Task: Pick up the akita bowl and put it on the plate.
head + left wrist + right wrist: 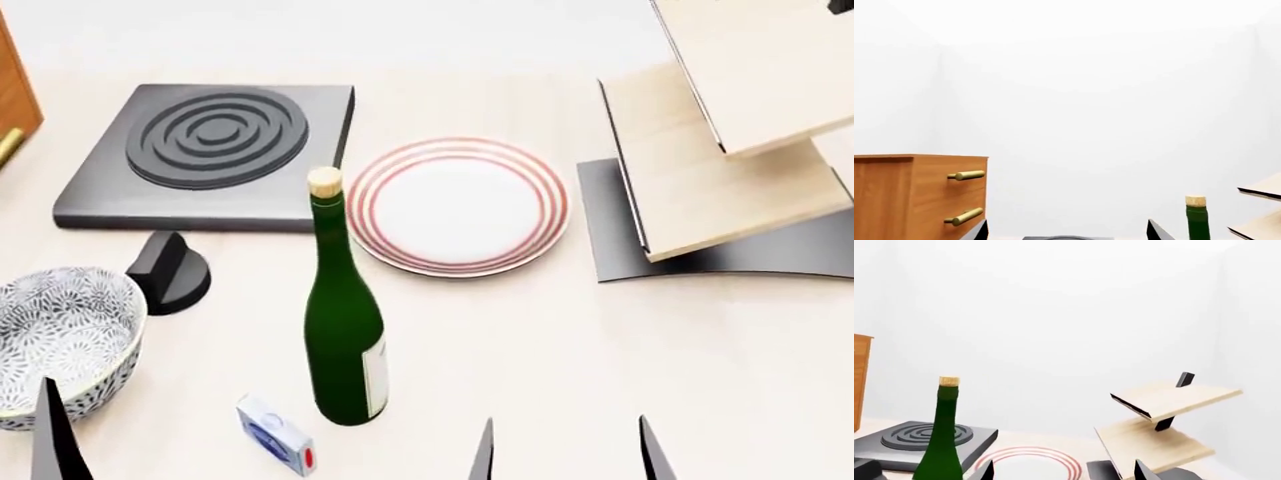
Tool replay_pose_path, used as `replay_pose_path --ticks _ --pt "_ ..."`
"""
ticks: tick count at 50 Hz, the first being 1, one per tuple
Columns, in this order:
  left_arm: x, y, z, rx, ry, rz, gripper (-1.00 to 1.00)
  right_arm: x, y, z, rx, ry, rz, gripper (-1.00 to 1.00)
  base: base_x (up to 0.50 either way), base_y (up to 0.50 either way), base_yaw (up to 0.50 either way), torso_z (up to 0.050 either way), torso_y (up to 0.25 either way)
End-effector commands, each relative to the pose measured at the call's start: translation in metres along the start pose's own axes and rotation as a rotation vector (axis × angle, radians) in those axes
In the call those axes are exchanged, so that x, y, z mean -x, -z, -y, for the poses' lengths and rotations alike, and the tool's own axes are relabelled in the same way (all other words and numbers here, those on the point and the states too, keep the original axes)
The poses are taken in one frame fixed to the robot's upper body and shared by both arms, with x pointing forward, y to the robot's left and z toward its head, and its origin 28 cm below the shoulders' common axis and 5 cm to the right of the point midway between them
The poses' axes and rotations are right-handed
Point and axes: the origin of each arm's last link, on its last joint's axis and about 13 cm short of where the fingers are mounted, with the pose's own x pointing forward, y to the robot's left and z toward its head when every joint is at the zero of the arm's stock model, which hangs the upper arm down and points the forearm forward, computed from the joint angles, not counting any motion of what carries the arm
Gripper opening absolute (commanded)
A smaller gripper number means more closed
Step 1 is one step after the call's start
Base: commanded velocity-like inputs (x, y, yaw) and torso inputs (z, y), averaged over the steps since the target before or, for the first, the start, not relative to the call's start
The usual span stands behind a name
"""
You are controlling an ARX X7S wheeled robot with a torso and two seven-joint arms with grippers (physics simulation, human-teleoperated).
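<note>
- the akita bowl (64, 335) is sitting upright on the surface (574, 350) at the near left, empty, beside a black knob (170, 272).
- the plate (458, 205) is lying flat farther off toward the middle, right of the burner (214, 150), apart from the bowl.
- a green bottle (344, 320) is standing between them, a small box (276, 435) at its foot.
- the right gripper (566, 452) is hanging wide apart, holding nothing.
- the left gripper (54, 435) is showing one fingertip next to the bowl; its spread cannot be told.

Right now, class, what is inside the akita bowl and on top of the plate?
The akita bowl shows only its leaf-patterned inner wall; its bottom is hidden by the near rim and picture edge. The plate is bare, with nothing resting on it.
</note>
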Motion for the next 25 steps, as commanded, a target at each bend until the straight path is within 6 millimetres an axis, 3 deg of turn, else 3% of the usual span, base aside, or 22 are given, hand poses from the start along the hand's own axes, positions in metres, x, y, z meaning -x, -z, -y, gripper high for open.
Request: replay_pose_path --ticks 1,25 --pt "0.0000 0.0008 -0.0002 -0.001 -0.003 -0.004 1.00 0.0008 -0.0004 -0.0013 0.020 0.010 0.010 1.00 0.10 0.00 0.00 0.000 0.000" --pt "0.0002 0.0027 -0.0004 -0.003 -0.005 -0.008 1.00 0.0009 0.0006 -0.0030 0.026 0.005 0.019 1.00 0.11 0.00 0.00 0.000 0.000"
